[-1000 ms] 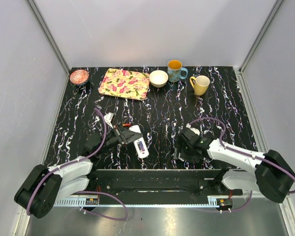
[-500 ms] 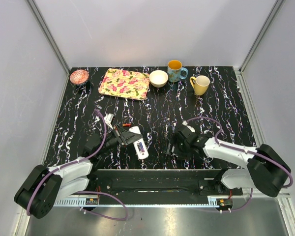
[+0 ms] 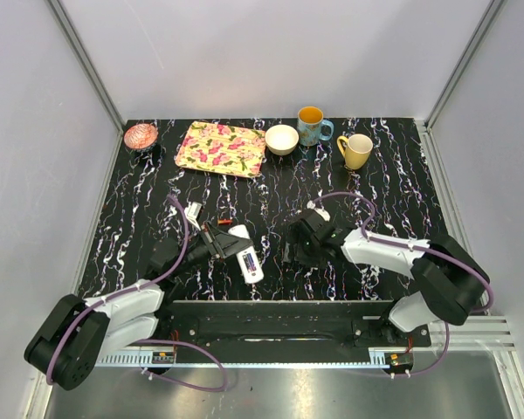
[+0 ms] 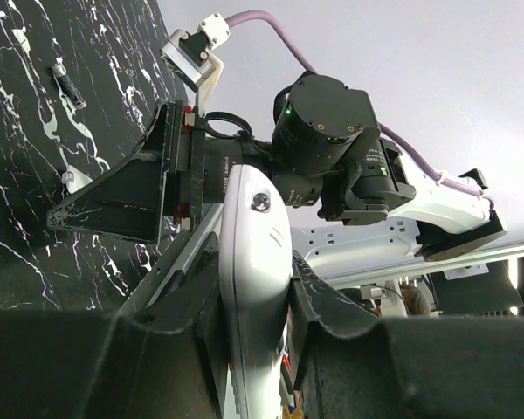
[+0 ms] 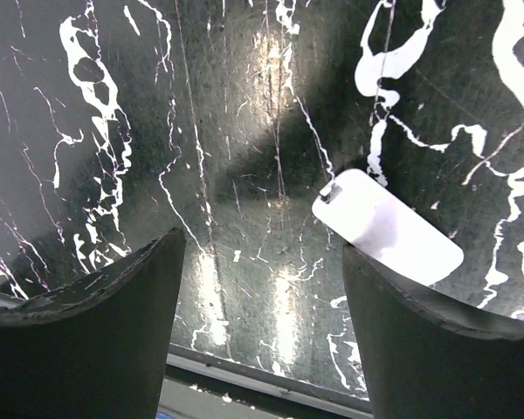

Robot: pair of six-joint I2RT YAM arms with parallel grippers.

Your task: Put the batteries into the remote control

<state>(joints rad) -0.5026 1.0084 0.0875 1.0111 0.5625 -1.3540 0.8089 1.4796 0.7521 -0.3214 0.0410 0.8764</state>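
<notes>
My left gripper (image 3: 231,245) is shut on the remote control (image 3: 248,253), a slim white bar held near the table's front, left of centre. In the left wrist view the remote (image 4: 255,218) stands edge-on, clamped between both fingers (image 4: 319,301). My right gripper (image 3: 288,252) is open and empty, low over the table just right of the remote. The right wrist view shows its jaws wide apart (image 5: 264,253), with a loose white cover piece (image 5: 389,229) lying flat on the table by the right finger. A small dark battery-like stick (image 4: 67,83) lies on the table further off.
At the back stand a pink dish (image 3: 141,135), a floral tray (image 3: 220,148), a white bowl (image 3: 282,139), a blue mug (image 3: 312,126) and a yellow mug (image 3: 356,150). A black rail (image 3: 271,319) runs along the front edge.
My right arm has swung left and a little away from the front edge, bringing its open gripper close to the remote. The left gripper and remote have stayed put.
</notes>
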